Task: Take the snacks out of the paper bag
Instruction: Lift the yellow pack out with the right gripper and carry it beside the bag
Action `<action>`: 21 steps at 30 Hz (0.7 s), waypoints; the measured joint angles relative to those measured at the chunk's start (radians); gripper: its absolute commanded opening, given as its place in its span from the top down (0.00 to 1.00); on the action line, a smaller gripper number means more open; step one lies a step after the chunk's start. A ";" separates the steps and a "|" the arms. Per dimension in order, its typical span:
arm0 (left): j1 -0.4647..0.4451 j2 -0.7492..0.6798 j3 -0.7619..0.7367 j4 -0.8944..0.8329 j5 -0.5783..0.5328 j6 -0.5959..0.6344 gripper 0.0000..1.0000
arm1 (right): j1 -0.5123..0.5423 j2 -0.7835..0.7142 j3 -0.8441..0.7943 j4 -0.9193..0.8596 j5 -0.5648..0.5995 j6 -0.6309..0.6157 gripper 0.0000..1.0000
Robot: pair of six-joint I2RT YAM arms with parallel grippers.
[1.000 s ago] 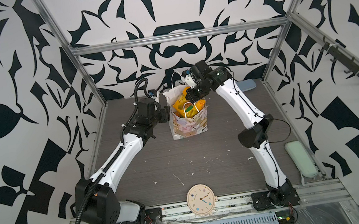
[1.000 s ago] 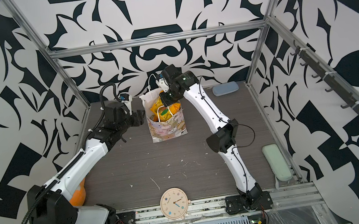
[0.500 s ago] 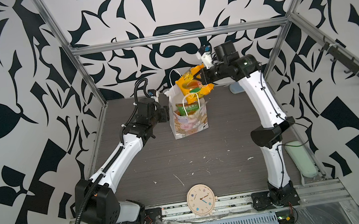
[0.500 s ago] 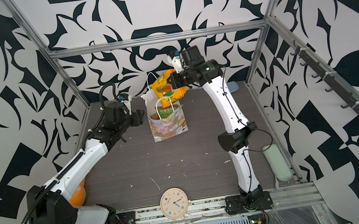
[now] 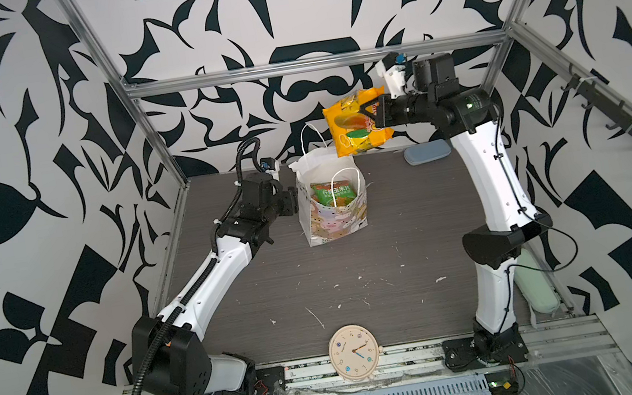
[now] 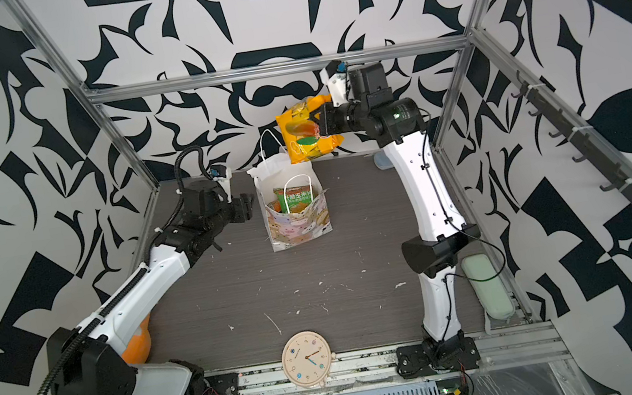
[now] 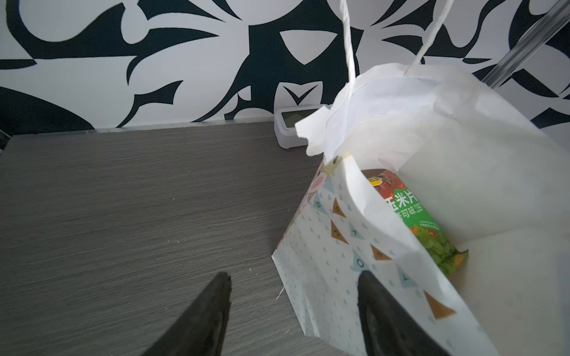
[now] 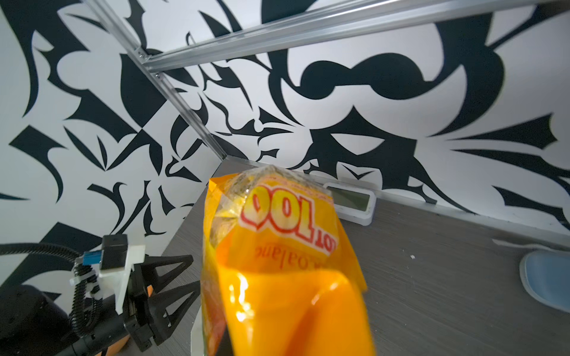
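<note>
Right hand (image 5: 369,113) is clamped tight on a yellow packet (image 5: 355,128), holding it up in the air above and behind the bag (image 5: 334,221). Left hand (image 6: 248,209) sits with fingers well apart right by the bag's narrow side, gripping nothing; can't tell if it's touching the paper. Bag stands upright on the worktop (image 5: 359,276), mouth open, with a green packet (image 5: 333,195) standing inside. Green one reads "玉米片"; the yellow one shows a big "100" and a mango picture.

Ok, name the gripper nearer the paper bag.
Left. The left gripper sits open beside the narrow side of the paper bag; the right gripper hangs above it, holding a yellow-orange packet.
</note>
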 measured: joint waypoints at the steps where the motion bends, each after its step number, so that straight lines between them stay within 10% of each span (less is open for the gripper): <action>1: 0.000 -0.008 -0.006 0.001 -0.003 0.002 0.32 | -0.034 -0.017 -0.038 0.008 -0.003 0.009 1.00; 12: 0.000 -0.085 -0.112 0.068 -0.019 0.021 0.32 | -0.287 -0.240 -0.702 0.160 -0.038 0.023 1.00; 21: 0.000 -0.085 -0.119 0.072 -0.008 0.035 0.32 | -0.285 -0.047 -0.940 0.228 -0.189 -0.032 1.00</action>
